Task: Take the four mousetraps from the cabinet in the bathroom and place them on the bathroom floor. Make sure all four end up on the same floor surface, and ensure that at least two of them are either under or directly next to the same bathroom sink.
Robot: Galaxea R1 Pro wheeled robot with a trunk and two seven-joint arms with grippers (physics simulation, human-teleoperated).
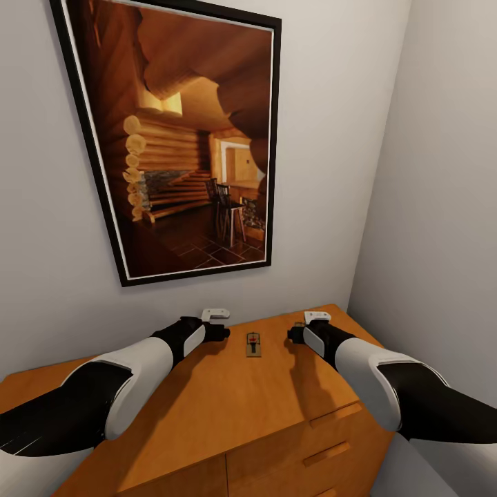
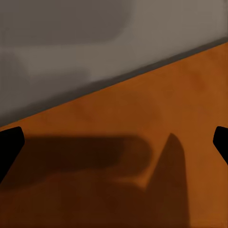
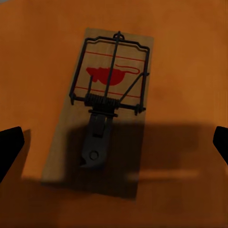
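Up on the head view, both arms reach forward over the orange-brown cabinet (image 1: 228, 407), whose top runs up to a pale wall. One mousetrap (image 1: 254, 344) lies flat on the cabinet top, near its back edge and between the two grippers, apart from both. A second small trap-like shape sits just under the right gripper (image 1: 298, 333), too small to make out clearly. The left gripper (image 1: 222, 330) hovers over the top near the back edge, on the left of the trap. Drawer fronts with slim bar handles (image 1: 326, 453) show on the cabinet's front face. A large black-framed picture (image 1: 183, 138) of a log-cabin room hangs on the wall above.

Next, the left wrist view looks down on bare cabinet top (image 2: 142, 142) meeting the grey wall (image 2: 95, 47), with the arm's shadow across the wood. The dark fingertips (image 2: 8, 147) sit at the far sides of the picture, so this claw stands wide and holds nothing.

Lastly, the right wrist view shows a mousetrap (image 3: 104, 107) lying flat on the cabinet top, its wire bar, spring and red mouse print plain to see. The fingertips (image 3: 8, 149) sit spread wide to either side, not touching it; the claw is wide and empty.
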